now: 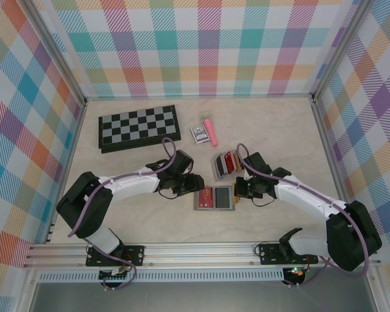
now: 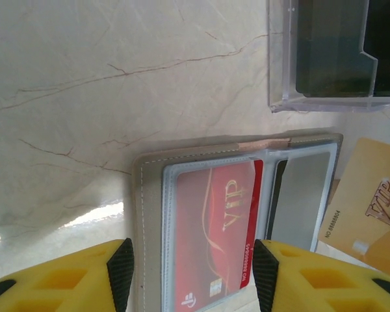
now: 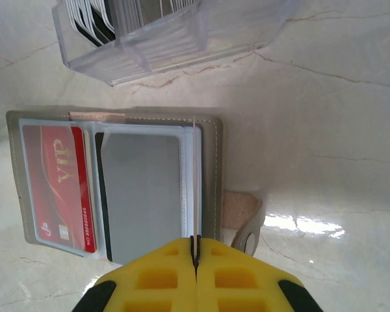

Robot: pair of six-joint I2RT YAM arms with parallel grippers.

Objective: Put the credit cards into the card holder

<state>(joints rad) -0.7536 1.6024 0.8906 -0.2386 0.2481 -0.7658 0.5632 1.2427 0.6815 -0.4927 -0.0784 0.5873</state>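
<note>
Left hand (image 2: 194, 276) hangs with fingers apart over the card holder (image 2: 151, 195), the red card (image 2: 214, 234) already sleeved. Right hand (image 3: 196, 250) sits pinched together at the holder's edge. Tan card (image 2: 370, 201) is held in its fingers just beside the holder; I'd slide it in flat with the holder pinned. Clear rack (image 3: 169, 32) stands beyond.

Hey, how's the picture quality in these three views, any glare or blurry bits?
Top external: even light, soft shadows under the arms. Left wrist: a bright glare streak on the table; the yellow fingers are blurred, the red card readable. Right wrist: glare on the table beside the card holder; fingers soft.
</note>
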